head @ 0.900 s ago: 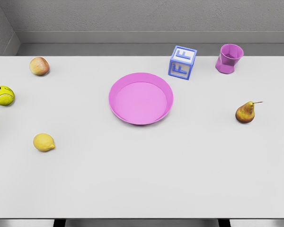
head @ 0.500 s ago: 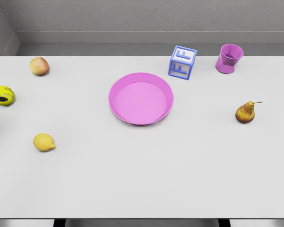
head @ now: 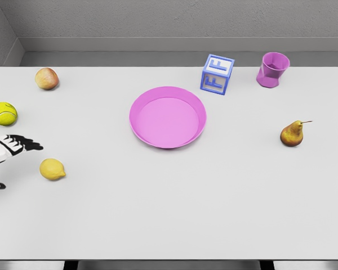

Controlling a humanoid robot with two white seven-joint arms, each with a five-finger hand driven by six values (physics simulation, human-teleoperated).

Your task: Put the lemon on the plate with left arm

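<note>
My left hand [head: 8, 151] reached in at the table's [head: 169, 225] left edge, fingers spread, holding nothing, just beside the lemon [head: 52, 169]. I saw bare tabletop between the lemon and the pink plate [head: 168, 117] at centre.

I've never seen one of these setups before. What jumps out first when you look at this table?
The big pink plate in the middle of the white table catches the eye first, lying empty. At the left edge, the robot's white left hand reaches in with fingers spread, just above and left of a small yellow lemon. Farther back on the right stand a blue letter block and a purple cup.
</note>
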